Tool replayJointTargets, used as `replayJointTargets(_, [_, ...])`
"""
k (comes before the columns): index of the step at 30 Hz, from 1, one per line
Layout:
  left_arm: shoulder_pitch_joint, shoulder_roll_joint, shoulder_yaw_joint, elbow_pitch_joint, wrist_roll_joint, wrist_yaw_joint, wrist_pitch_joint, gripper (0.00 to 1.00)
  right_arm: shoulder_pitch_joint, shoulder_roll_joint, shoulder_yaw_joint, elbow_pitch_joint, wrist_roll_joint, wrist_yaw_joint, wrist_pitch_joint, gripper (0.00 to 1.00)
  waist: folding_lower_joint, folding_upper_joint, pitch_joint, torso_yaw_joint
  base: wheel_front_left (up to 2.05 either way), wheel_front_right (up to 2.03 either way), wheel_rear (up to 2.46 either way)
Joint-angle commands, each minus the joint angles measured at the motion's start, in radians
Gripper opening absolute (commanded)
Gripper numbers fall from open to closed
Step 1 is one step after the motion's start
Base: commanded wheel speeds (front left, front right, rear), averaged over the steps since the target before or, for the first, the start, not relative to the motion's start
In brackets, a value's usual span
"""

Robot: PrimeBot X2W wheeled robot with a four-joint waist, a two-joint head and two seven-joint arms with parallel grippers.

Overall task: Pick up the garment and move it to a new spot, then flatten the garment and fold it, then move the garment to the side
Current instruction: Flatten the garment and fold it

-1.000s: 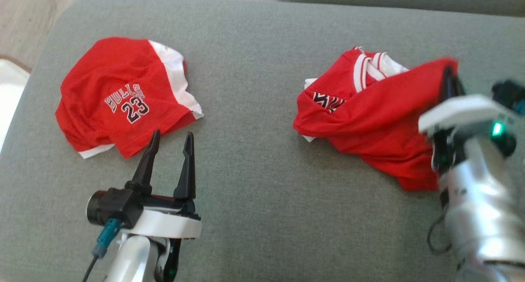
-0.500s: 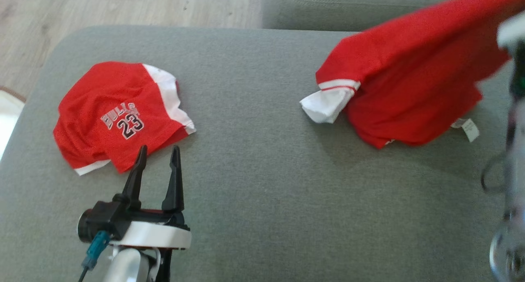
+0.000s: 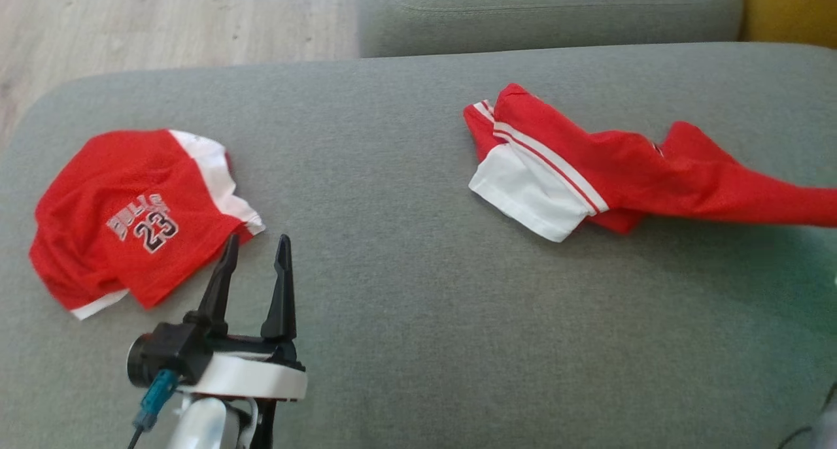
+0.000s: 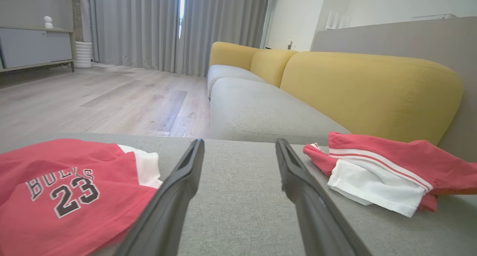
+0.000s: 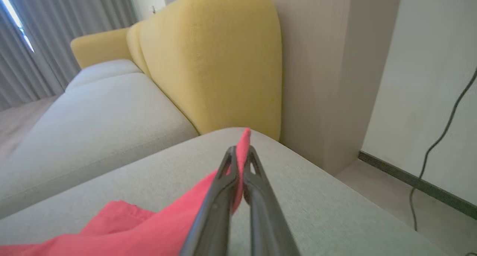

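Two red pieces are on the grey cushion (image 3: 418, 344). Right gripper (image 5: 240, 155) is pinched tight on a red edge of the garment (image 3: 588, 174) — cloth pokes out past the tips and trails back from the fingers, down-left in the right wrist view. The garment is pulled out long: the held end is up off the cushion at the R fingers, the rest is draped along the seat, and the white-panelled end is farthest from them. Its long axis runs away from the R fingertips toward the L arm's side.

Left gripper (image 3: 256, 249) stands spread wide, nothing btwn the fingers. The white end sits ahead and to the right of its tips, well apart. The other item, the "23" piece (image 3: 137, 220), is just left of the L fingers — touching or not, can't tell.

Judgement: this looks like the carry/relocate step. Flattening will need a second grip, and the L arm is nearer the free white end, so it'd reach ahead-right.
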Motion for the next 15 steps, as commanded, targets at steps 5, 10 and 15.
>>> replayJointTargets(5, [-0.024, 0.001, 0.024, -0.024, 0.009, -0.007, -0.01, 1.0, 0.01, 0.012, 0.033, -0.062, -0.052, -0.001, -0.012, 1.0, 0.0001, -0.0001, -0.005, -0.036, 0.0, 0.0, 0.0])
replayJointTargets(10, [-0.024, 0.001, 0.026, -0.026, 0.009, -0.008, -0.01, 1.0, 0.03, 0.013, 0.142, -0.067, -0.007, -0.001, -0.097, 1.0, 0.0001, -0.0001, -0.007, -0.046, 0.0, 0.0, 0.0])
replayJointTargets(15, [-0.027, 0.001, 0.037, -0.041, 0.008, -0.007, -0.01, 1.0, 0.089, 0.013, 0.373, -0.14, 0.102, -0.001, -0.186, 1.0, 0.0001, -0.0001, -0.004, -0.051, 0.0, 0.0, 0.0])
